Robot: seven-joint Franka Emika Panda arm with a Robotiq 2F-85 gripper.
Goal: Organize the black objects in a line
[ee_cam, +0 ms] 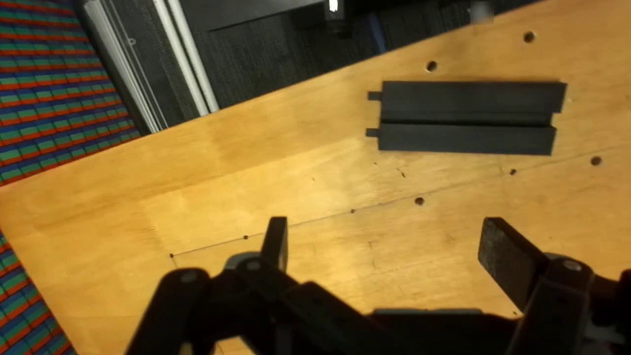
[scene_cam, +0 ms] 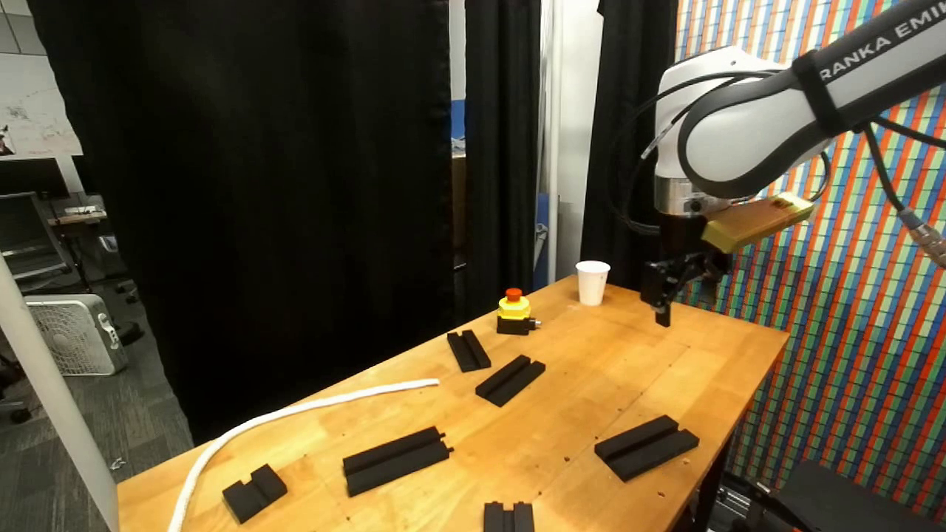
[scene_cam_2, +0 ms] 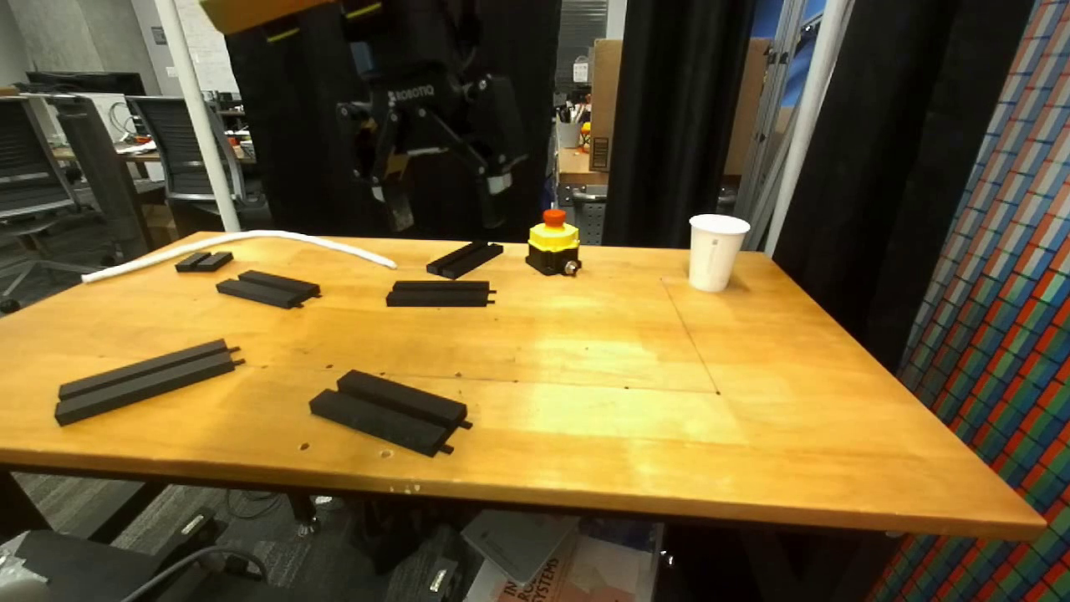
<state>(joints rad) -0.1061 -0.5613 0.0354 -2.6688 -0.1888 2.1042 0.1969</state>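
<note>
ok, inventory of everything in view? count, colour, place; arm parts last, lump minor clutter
table: 1, light brown, foreground of both exterior views
blocks: 6, black, scattered on table
cup: 1, white, upright at table's end
button: 1, red on yellow, black base, between blocks and cup
cord: 1, white, lying curved on table
curtains: 3, black, behind table
backdrop: 1, multicoloured, past the cup
poles: 2, white, beside curtains
fan: 1, white, on floor
chairs: at least 2, dark, background
carton: at least 1, brown, between curtains
clutter: uncounted, mixed, under and behind table
arm: 1, white and black, over table
hand: 1, black, open, above table
case: 1, yellow, beside hand
</note>
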